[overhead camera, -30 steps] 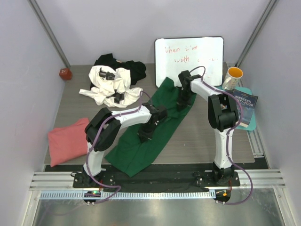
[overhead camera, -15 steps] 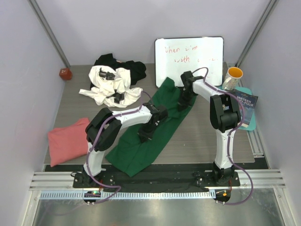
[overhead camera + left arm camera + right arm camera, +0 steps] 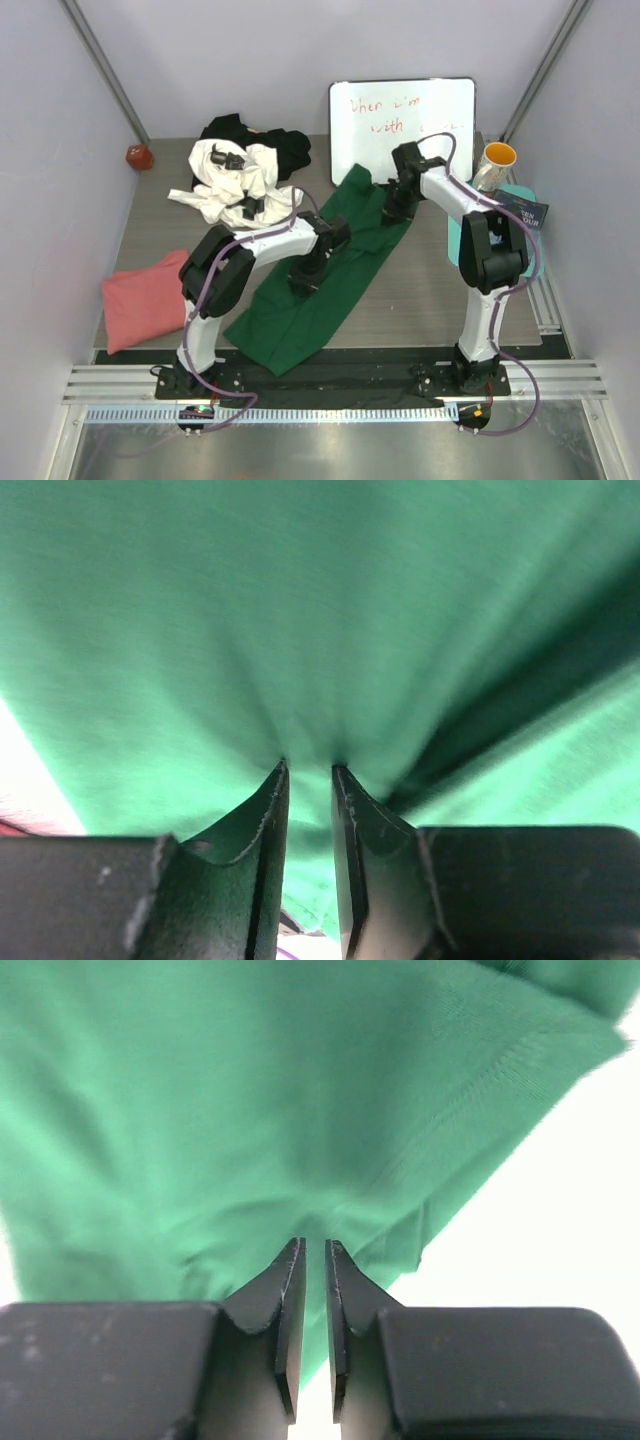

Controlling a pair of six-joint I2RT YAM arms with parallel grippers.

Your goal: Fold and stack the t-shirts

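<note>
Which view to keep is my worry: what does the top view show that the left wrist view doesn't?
Only top: the white tee, black tee, pink tee, whiteboard, mug, ball and right gripper. Only left wrist: its fingers up close, a narrow gap between them, cloth puckering at the tips. Both: the green tee and left gripper.

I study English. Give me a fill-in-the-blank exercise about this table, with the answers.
1. The middle shirt is ___.
2. The white shirt lies partly on the black shirt, at the far ___.
3. The mug stands right of the ___.
4. The ball is ___.
Missing: green; left; whiteboard; red.
</note>
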